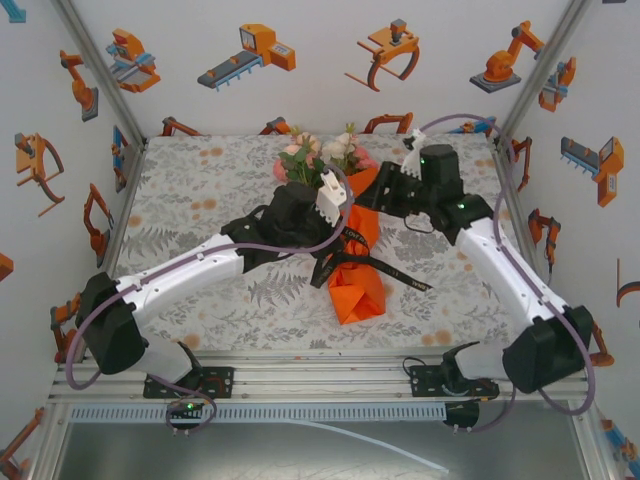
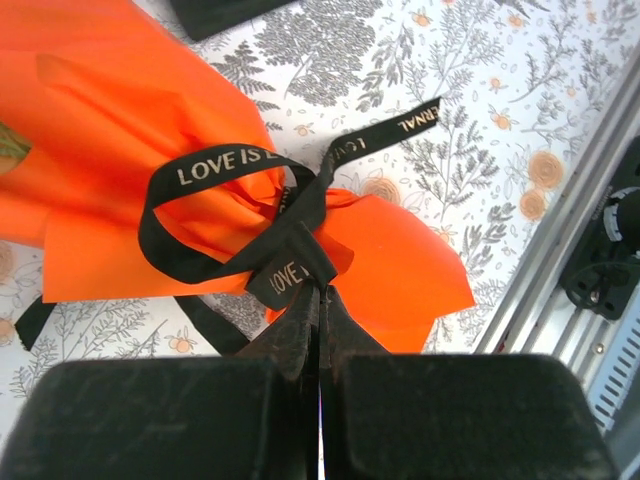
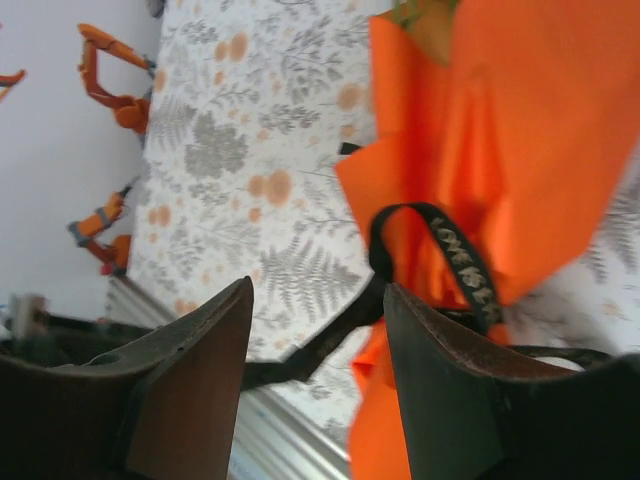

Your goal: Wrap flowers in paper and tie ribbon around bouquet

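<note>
While the left fingers (image 2: 300,335) pinch shut on the narrow black fabric ribbon (image 2: 215,167) knotted round the bright orange paper cone (image 2: 110,110) just beyond them, the right fingers (image 3: 455,380) gape wide, holding nothing, a ribbon loop just beyond their tips.

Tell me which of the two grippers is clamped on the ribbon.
The left gripper: it is closed on the black ribbon at the knot. The right gripper stands open.
</note>
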